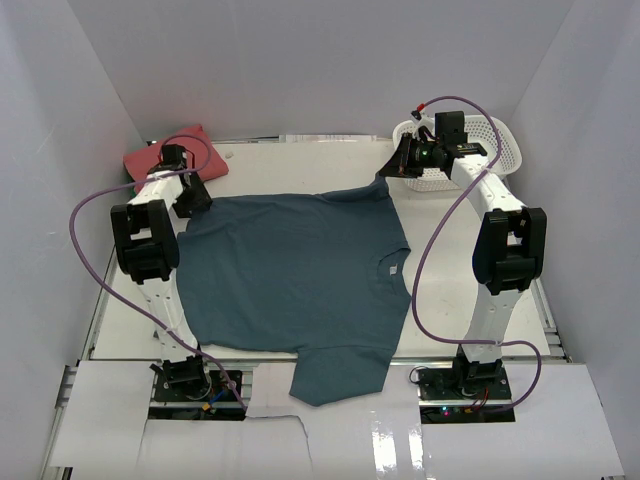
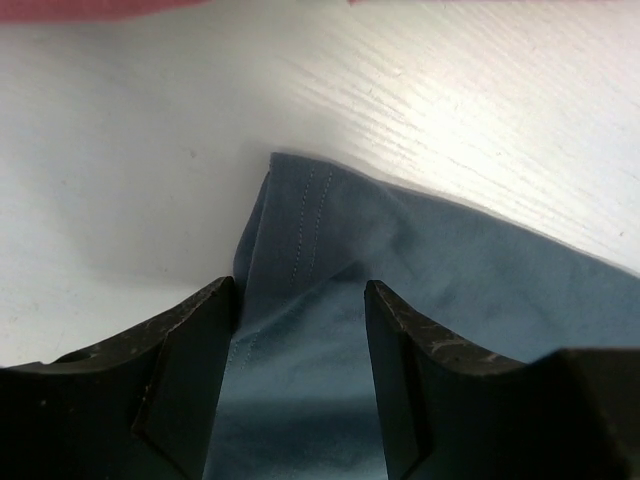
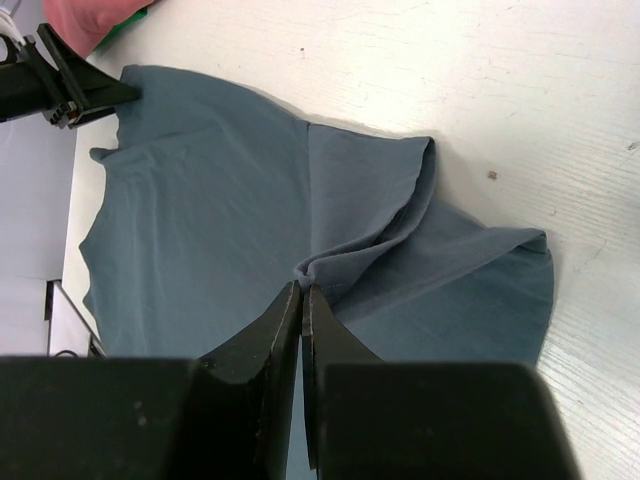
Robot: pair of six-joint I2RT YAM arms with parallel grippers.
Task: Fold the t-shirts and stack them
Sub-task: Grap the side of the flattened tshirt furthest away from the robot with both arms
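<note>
Across the middle of the white surface [image 1: 300,165] lies the teal-blue t-shirt [image 1: 290,270], spread mostly flat between the two arms. Its collar and small white neck label [image 1: 392,268] face the right arm and its hem faces the left. One sleeve laps over the near edge of the surface; the other reaches toward the far right.

That far sleeve is bunched into soft folds, and the right hand [image 3: 302,292] is closed on it. Its two fingers are pressed together, with a ridge of the cloth pinched at their tips. The rest of the sleeve fans out on the surface beyond the fingers.

At the far-left corner of the hem sits the left hand [image 2: 300,295], open. Its fingers stand apart, one on either side of the corner, and the cloth lies loose in the gap with its double line of stitching running away from them. The corner's tip rests on the bare surface just past the fingertips.

Beyond the left hand, in the far-left corner, the coral-red t-shirt [image 1: 168,152] lies in a compact bundle, apart from the teal one. A white lattice basket [image 1: 500,140] stands in the far-right corner, behind the right hand.
</note>
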